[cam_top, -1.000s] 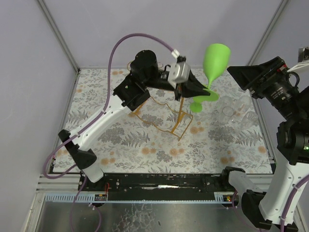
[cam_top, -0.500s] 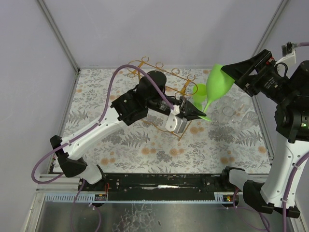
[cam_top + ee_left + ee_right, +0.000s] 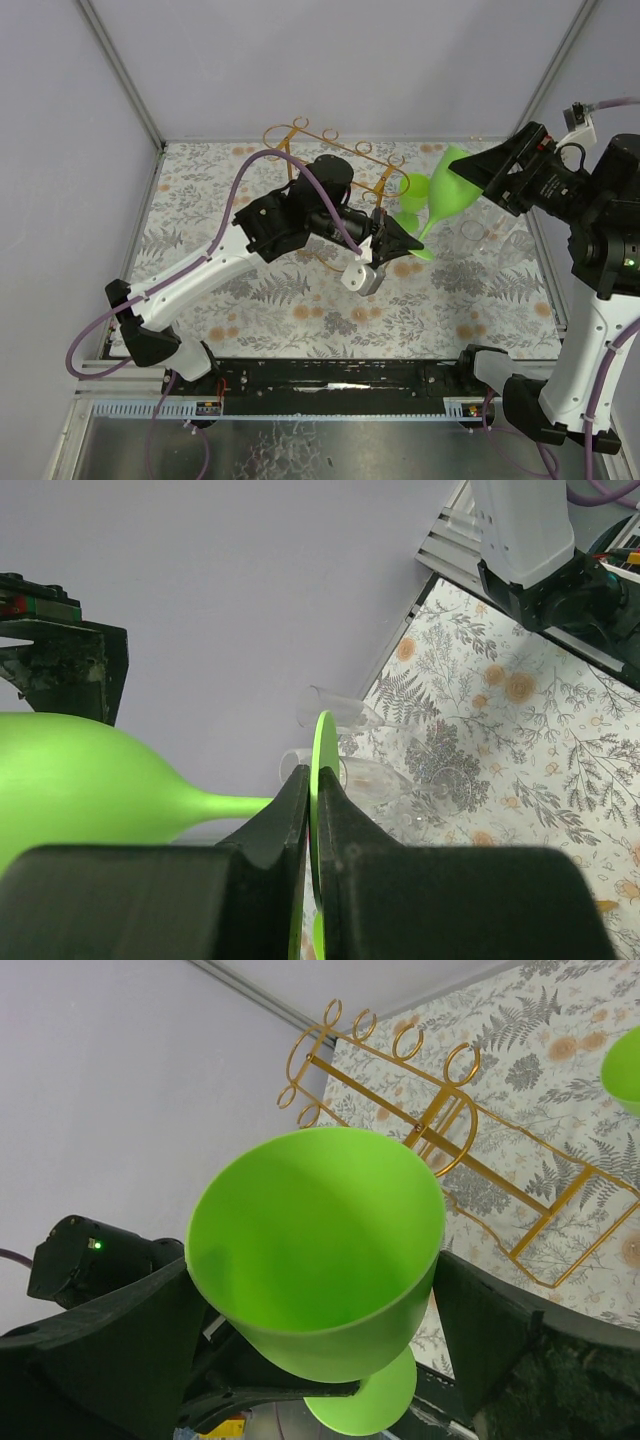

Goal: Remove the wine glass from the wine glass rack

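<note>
Table [image 3: 230, 300]: a floral-patterned top; the rack and the glasses sit toward its far half.
Wine glass rack [image 3: 330, 150]: golden wire frame with curled loop ends, standing at the far middle of the table. The left arm crosses in front of it.
Left gripper [image 3: 400, 243]: clamped on the wine glass's foot. In the left wrist view the green disc [image 3: 322, 750] shows edge-on, pinched between the two dark fingers [image 3: 280, 820].
Second green glass [image 3: 412, 187]: just past the rack's right end, between the rack and the held glass. It seems to stand on the table, though its foot is partly hidden.
Wine glass [image 3: 452, 188]: bright green, off the rack and held in the air to its right. It is tilted, with the bowl pointing away to the right and the stem running down to the left gripper. Seen from the right wrist, the bowl shows only its bare green inside.
Clear glasses [image 3: 470, 232]: on the table at the right, below the held bowl; their contents cannot be made out.
Right gripper [image 3: 480, 183]: its fingers [image 3: 500, 1340] stand apart, one on each side of the bowl. Whether they press on it I cannot tell.
</note>
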